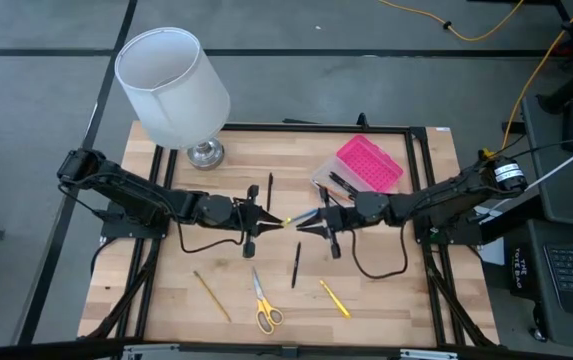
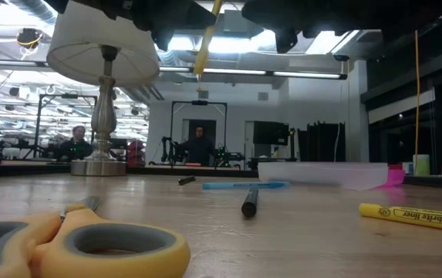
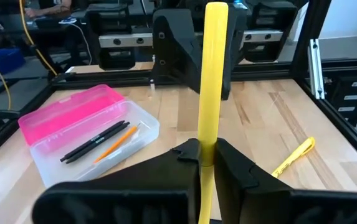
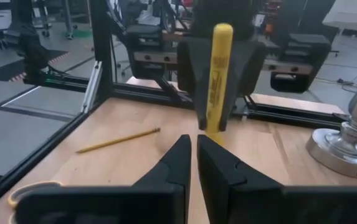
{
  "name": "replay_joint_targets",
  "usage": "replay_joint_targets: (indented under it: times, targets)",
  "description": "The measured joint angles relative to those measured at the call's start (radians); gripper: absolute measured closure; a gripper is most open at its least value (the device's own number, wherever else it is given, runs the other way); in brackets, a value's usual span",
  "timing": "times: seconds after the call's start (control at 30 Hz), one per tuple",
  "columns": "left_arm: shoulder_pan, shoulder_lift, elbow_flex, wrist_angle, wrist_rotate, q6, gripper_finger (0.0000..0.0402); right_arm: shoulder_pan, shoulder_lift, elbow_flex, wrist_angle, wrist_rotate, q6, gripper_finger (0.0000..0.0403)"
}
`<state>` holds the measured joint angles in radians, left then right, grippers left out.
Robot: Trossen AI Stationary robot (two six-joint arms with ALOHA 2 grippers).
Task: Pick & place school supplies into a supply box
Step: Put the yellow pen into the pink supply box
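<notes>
Both dark arms reach inward from opposite sides of the table, stretched low and nearly level, so that the 2 grippers face each other tip to tip over the table's middle. The left gripper (image 1: pixel 278 222) has its 2 fingers pressed together on a yellow highlighter (image 3: pixel 210 87), which stands upright, its ends above and below the fingertips. The right gripper (image 1: pixel 301 222) sits just beside that highlighter, its fingers nearly together with a thin gap between them, gripping nothing.

A bright yellow marker (image 3: pixel 212 81) is seen, a pink-lidded clear box (image 1: pixel 362 166), yellow-handled scissors (image 1: pixel 264 309) with grey inside the loops, on a pale wood-grain surface (image 1: pixel 386 295).
</notes>
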<state>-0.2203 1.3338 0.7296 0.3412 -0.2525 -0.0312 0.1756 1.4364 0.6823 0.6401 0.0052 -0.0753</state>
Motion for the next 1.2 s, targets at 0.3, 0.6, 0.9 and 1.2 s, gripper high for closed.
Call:
replay_joint_targets:
  times: [0.3, 0.6, 0.9, 1.2]
  targets:
    - [0.007, 0.0, 0.0, 0.003, -0.034, 0.018, 0.0389, 0.0, 0.0, 0.0, 0.021, 0.0, -0.033, 0.0369]
    - [0.041, -0.001, 0.0, 0.055, -0.014, 0.025, 0.0389, -0.033, 0.001, 0.0, 0.077, 0.001, -0.035, 0.0369]
    - [0.061, -0.001, 0.001, 0.056, 0.037, 0.054, 0.0389, -0.056, 0.001, 0.0, 0.075, 0.001, -0.034, 0.0363]
    - [0.061, -0.001, 0.001, 0.056, 0.037, 0.093, 0.0389, -0.067, 0.001, 0.0, 0.076, 0.003, -0.06, 0.0248]
